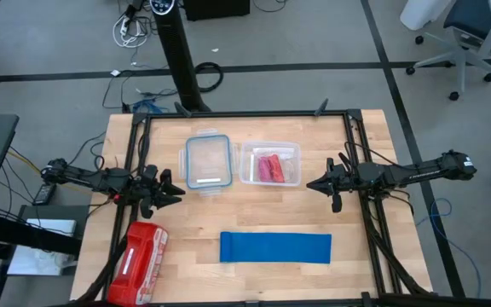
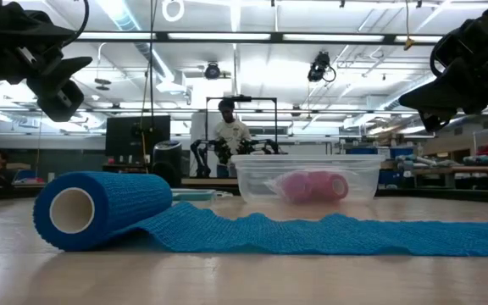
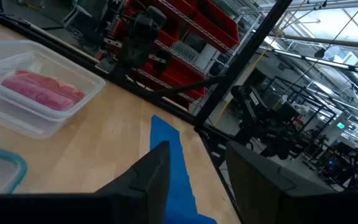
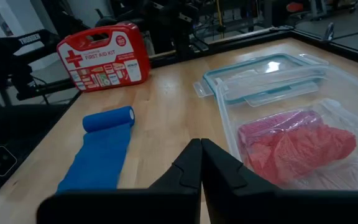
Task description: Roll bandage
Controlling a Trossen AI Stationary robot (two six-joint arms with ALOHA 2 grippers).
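Observation:
The blue bandage (image 1: 275,247) lies flat on the table near its front edge. Its left end is wound into a short roll (image 2: 74,210) that rests on its side, and the strip (image 4: 101,149) runs from it toward the table's right. My left gripper (image 1: 177,189) hangs open at the table's left, above the wood and clear of the bandage (image 3: 169,162). Level with it at the table's right is my right gripper (image 1: 309,184), whose fingers (image 4: 201,162) are shut on nothing.
A clear plastic box (image 1: 269,165) holding red-pink rolls (image 4: 291,140) stands at the far middle, with its blue-rimmed lid (image 1: 207,162) beside it on the left. A red first aid kit (image 1: 139,263) lies at the near left corner. Bare wood lies between the grippers and the bandage.

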